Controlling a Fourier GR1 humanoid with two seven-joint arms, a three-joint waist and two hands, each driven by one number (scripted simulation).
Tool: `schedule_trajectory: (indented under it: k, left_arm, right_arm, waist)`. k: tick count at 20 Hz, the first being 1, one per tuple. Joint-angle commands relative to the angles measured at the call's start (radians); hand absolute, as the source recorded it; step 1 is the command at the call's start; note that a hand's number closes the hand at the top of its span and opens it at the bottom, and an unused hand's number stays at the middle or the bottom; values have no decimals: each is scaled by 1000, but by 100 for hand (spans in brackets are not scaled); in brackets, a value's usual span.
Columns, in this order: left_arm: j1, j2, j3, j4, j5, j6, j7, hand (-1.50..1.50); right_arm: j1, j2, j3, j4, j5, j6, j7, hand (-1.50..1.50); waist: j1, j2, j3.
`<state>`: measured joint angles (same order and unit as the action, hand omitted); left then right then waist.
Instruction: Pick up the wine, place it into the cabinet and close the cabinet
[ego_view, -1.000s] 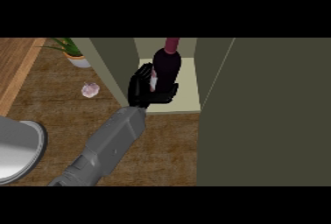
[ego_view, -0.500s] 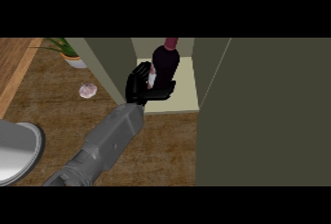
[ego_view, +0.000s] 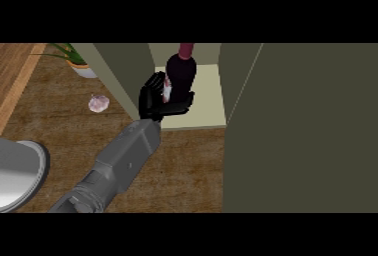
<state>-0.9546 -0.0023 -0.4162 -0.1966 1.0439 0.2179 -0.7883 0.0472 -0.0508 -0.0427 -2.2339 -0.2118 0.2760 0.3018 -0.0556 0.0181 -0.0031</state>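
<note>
Already the wine bottle (ego_view: 181, 69) is inside the open cabinet (ego_view: 122, 70), over the pale shelf (ego_view: 208, 97). Its dark body is toward the left of the compartment and its reddish neck points to the back. The left hand (ego_view: 157, 97) has hold of it. The fingers lie along the bottle's left side and the thumb hooks round its lower part, so the hand is closed on the bottle rather than spread. I cannot tell whether the base rests fully on the shelf, or whether the bottle is quite upright. The right hand shows nowhere.

By my reading the pick-up is done and the placing nearly so. Left to do: settle the bottle, let go, draw the arm out and shut the door (ego_view: 310, 125). I take the door to be the tall olive panel filling the right side, standing open.

Room is tight on the left, where the fingers sit between the bottle and the cabinet's left wall. To the bottle's right there is bare shelf up to the far wall.

The forearm crosses the shelf's front edge, so the door could not close until it is clear. The brown surface (ego_view: 184, 170) under the arm's way out is bare. The potted plant (ego_view: 77, 65) and a small pinkish thing (ego_view: 98, 103) sit well to the left. A grey round dish (ego_view: 15, 175) lies near the arm's lower part, not touching it.
</note>
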Motion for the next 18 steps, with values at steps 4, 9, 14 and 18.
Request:
schedule_trajectory:
  k: [4, 9, 14, 18]
  left_arm:
    - [-14, 3, 45, 28, -10, 0, -101, -150]
    - [67, 2, 10, -63, -37, -1, -167, -150]
    - [77, 33, -3, -110, -64, 10, -152, -150]
    - [155, 59, -53, -266, -91, 43, -91, -150]
  right_arm:
    - [-24, 29, 55, -32, 61, -46, 37, -150]
    - [82, -14, -32, -56, -20, 23, -18, -150]
    - [-15, 3, 32, -74, 56, -46, 73, -150]
    - [5, -12, -13, -52, 20, -25, 48, -150]
  waist:
    - [26, -7, 2]
    - [37, -18, 3]
    - [61, -21, 2]
    - [80, -29, 4]
